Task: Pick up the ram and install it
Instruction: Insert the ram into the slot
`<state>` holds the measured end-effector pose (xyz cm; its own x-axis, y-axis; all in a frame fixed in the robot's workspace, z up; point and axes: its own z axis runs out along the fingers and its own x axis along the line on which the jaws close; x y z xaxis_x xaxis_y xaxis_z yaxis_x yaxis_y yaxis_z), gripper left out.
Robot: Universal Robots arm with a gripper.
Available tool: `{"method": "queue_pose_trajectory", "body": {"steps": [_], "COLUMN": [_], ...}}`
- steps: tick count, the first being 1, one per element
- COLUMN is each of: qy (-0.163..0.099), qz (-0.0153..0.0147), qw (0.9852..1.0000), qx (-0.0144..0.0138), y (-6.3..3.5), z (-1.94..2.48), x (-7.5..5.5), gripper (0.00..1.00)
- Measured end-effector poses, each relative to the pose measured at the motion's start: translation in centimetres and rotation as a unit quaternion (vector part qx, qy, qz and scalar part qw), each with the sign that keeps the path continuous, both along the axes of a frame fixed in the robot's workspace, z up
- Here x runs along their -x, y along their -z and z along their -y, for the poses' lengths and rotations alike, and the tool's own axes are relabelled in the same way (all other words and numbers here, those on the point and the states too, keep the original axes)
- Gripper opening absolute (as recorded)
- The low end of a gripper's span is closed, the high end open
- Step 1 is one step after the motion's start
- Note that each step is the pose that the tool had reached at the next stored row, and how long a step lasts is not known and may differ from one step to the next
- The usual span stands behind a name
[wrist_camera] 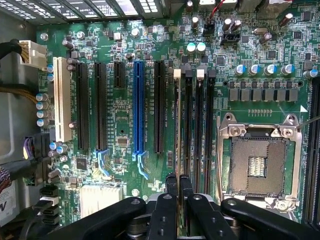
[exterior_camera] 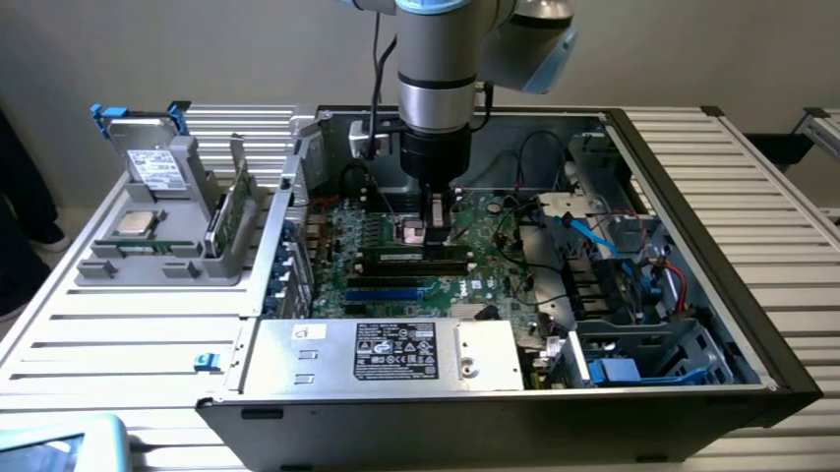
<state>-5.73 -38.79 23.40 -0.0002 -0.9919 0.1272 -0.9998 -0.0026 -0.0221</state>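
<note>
Where slim black fingers pinch it, the thin ram stands edge-on.

The exterior view stands back beyond one edge of the slatted bench and looks down at a slant. It is far enough off to take in the whole open computer case and the arm coming down into it. The wrist view rides on that arm and faces almost straight down onto the motherboard from close by, with the gripper in its foreground. The two views share the stretch of motherboard under the arm, with its slots.
</note>
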Motion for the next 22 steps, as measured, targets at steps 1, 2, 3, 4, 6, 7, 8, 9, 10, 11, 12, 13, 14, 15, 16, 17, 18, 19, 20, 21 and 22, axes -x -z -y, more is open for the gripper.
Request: {"method": "queue_pose_trajectory", "body": {"steps": [1, 2, 3, 4, 6, 7, 8, 9, 10, 11, 12, 13, 14, 15, 16, 17, 18, 19, 20, 21, 22], "qy": [0.0, 0.0, 0.0, 0.0, 0.0, 0.0, 0.0, 0.0, 0.0, 0.0, 0.0, 0.0, 0.0, 0.0, 0.0, 0.0, 0.0, 0.0, 0.0, 0.0, 0.0], "qz": [0.0, 0.0001, 0.0001, 0.0, 0.0, 0.0, 0.0, 0.0001, 0.0001, 0.0, 0.0, 0.0, 0.0, 0.0, 0.0, 0.0, 0.0, 0.0, 0.0, 0.0001, 0.0001], "qw": [1.0, 1.0, 1.0, 1.0, 1.0, 1.0, 1.0, 1.0, 1.0, 1.0, 1.0, 1.0, 1.0, 1.0, 1.0, 1.0, 1.0, 1.0, 1.0, 1.0, 1.0], "qx": [-0.0001, -0.0001, -0.0002, -0.0001, 0.0, 0.0, 0.0, -0.0001, -0.0001, 0.0, 0.0, 0.0001, 0.0001, 0.0001, 0.0, 0.0001, 0.0, 0.0001, 0.0, -0.0001, 0.0], "y": [0.01, 0.04, 0.08, 0.1, 0.14, 0.16, 0.18, 0.23, 0.27, 0.3, 0.32, 0.34, 0.35, 0.37, 0.39, 0.4, 0.41, 0.42, 0.43, 0.44, 0.45], "z": [0.0, 0.0, 0.0, 0.0, 0.0, 0.01, 0.02, 0.01, 0.01, 0.02, 0.02, 0.02, 0.03, 0.03, 0.03, 0.03, 0.04, 0.04, 0.04, 0.05, 0.06], "x": [0.0, 0.0, 0.0, 0.0, 0.0, 0.0, 0.01, 0.0, 0.0, 0.0, 0.0, 0.0, 0.0, 0.0, 0.0, 0.0, 0.0, 0.0, 0.0, 0.0, 0.0], "gripper": [0.14, 0.14, 0.14, 0.14, 0.14, 0.14, 0.14, 0.14, 0.14, 0.14, 0.14, 0.14, 0.14, 0.14, 0.14, 0.14, 0.14, 0.14, 0.14, 0.14, 0.14]}}
